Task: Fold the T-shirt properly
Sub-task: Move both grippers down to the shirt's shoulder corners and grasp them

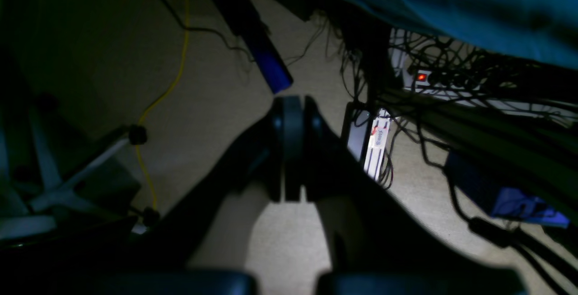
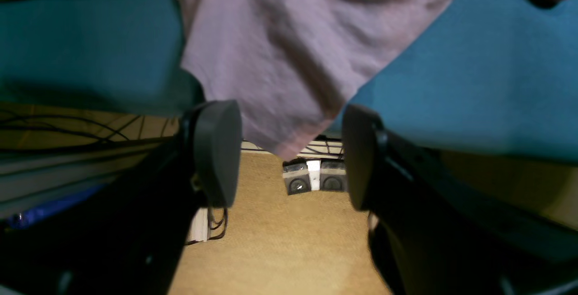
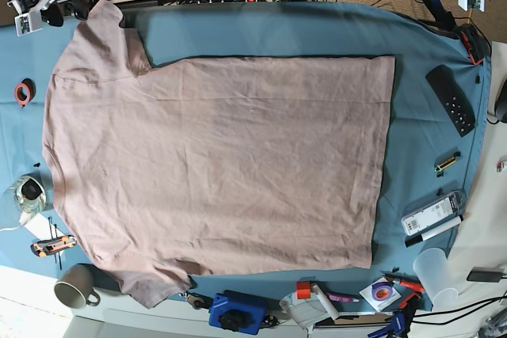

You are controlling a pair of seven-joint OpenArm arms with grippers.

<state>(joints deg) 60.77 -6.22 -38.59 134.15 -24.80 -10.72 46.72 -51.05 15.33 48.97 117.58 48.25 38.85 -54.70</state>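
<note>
1. Overall, the T-shirt [image 3: 218,160] lies spread flat and wrinkled on the worktop [image 3: 412,77], which is covered in a blue-teal cloth; its neck end is toward the left of the base view and its hem toward the right.
2. One sleeve [image 3: 107,25] reaches the far left corner, and the other sleeve [image 3: 154,284] lies at the near edge.
3. In the right wrist view, the right hand [image 2: 291,152] is released, its two pads standing wide apart with the tip of a sleeve [image 2: 289,141] hanging over the worktop edge between them, touching neither pad.
4. In the left wrist view, the left hand [image 1: 292,146] is clenched with its fingers pressed together, grasping nothing; it is off the worktop edge, above the floor [image 1: 216,105] and a tangle of cables [image 1: 433,73].
5. A remote [image 3: 451,100] lies on the cloth to the right of the shirt, apart from it.
6. A red tape roll [image 3: 24,92] sits at the left edge, just beside the shoulder.
7. A mug [image 3: 75,286] stands at the near left corner.
</note>
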